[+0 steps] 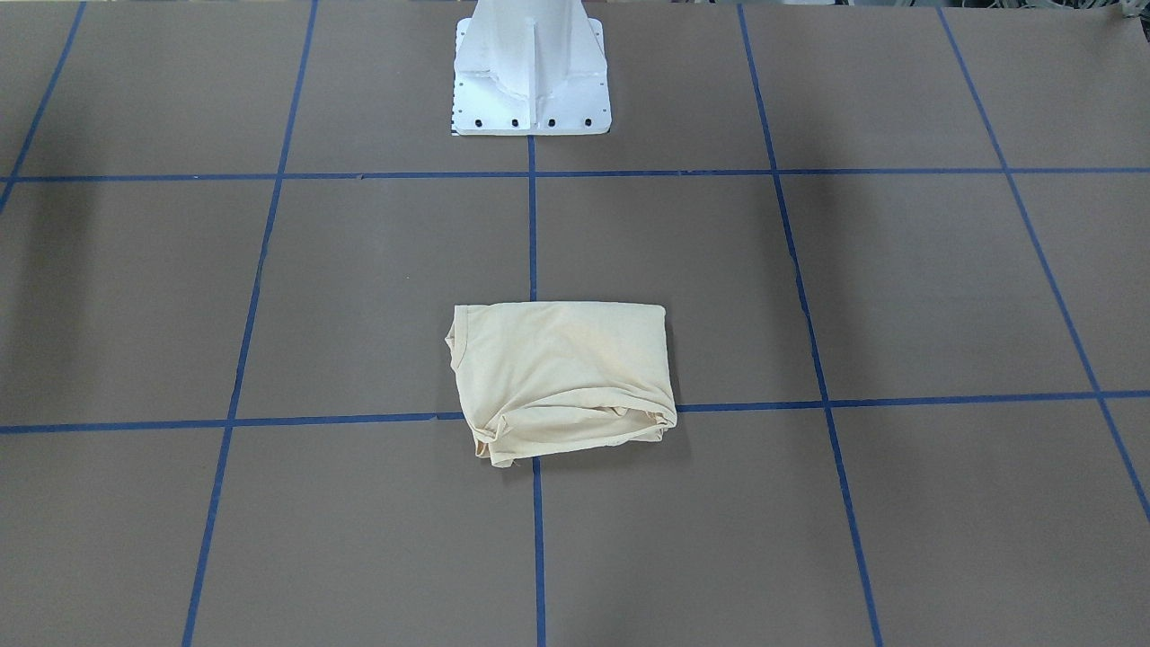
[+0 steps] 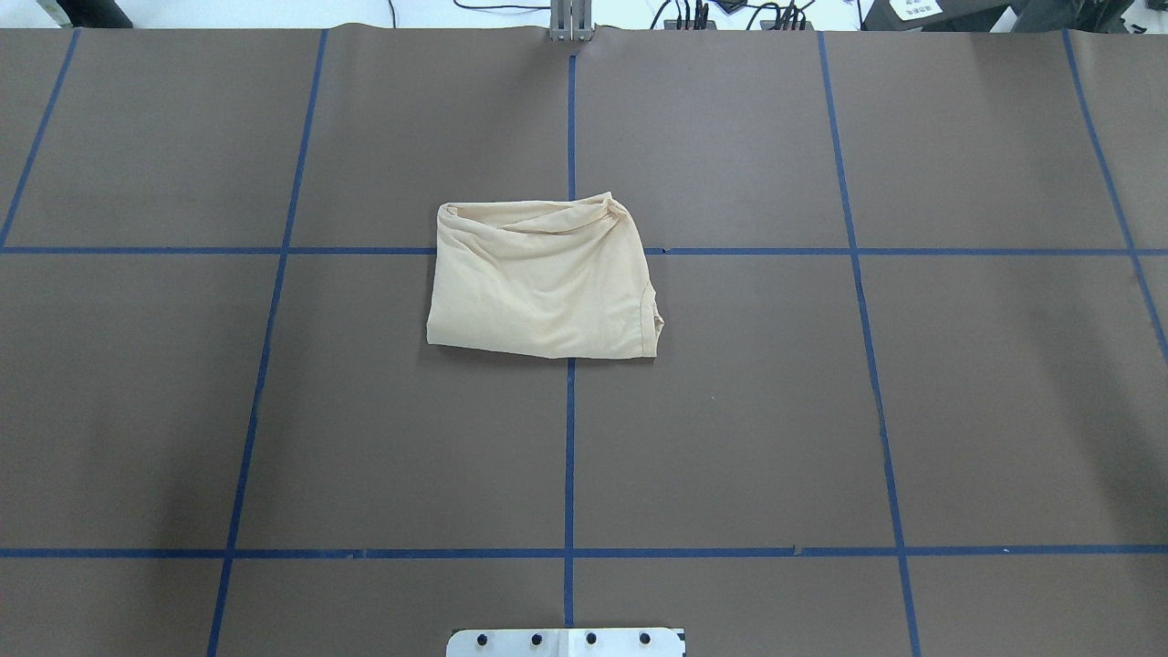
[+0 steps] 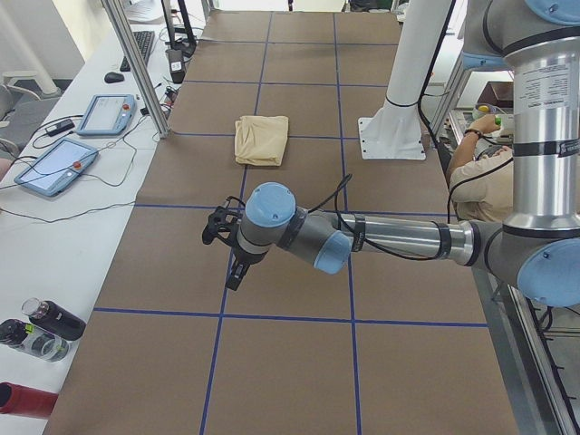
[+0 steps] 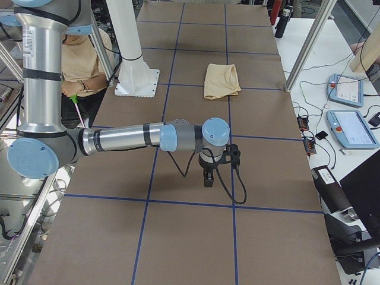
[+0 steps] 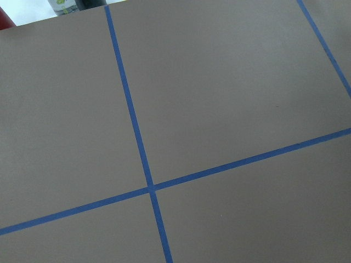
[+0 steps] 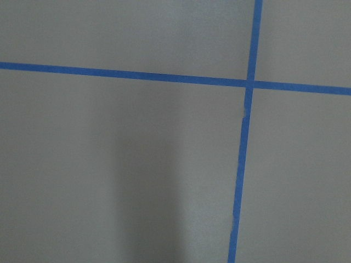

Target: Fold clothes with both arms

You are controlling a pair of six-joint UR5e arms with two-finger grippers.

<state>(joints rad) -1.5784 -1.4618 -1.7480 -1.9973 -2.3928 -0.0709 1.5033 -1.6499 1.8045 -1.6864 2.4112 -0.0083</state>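
Note:
The cream-yellow shirt (image 2: 543, 278) lies folded into a compact rectangle at the table's middle, with its print hidden; it also shows in the front view (image 1: 561, 377), the left side view (image 3: 261, 140) and the right side view (image 4: 221, 81). My left gripper (image 3: 234, 276) hangs above the table far from the shirt, near the table's left end. My right gripper (image 4: 208, 178) hangs above the table near the right end, also far from the shirt. Both show only in the side views, and they are open. Neither touches the shirt.
The brown table (image 2: 821, 411) carries a grid of blue tape lines. The white pedestal base (image 1: 530, 72) stands on the near side of the shirt. Teach pendants (image 3: 54, 163) and bottles (image 3: 36, 331) lie on the side bench. A seated person (image 4: 83, 59) is beside the robot.

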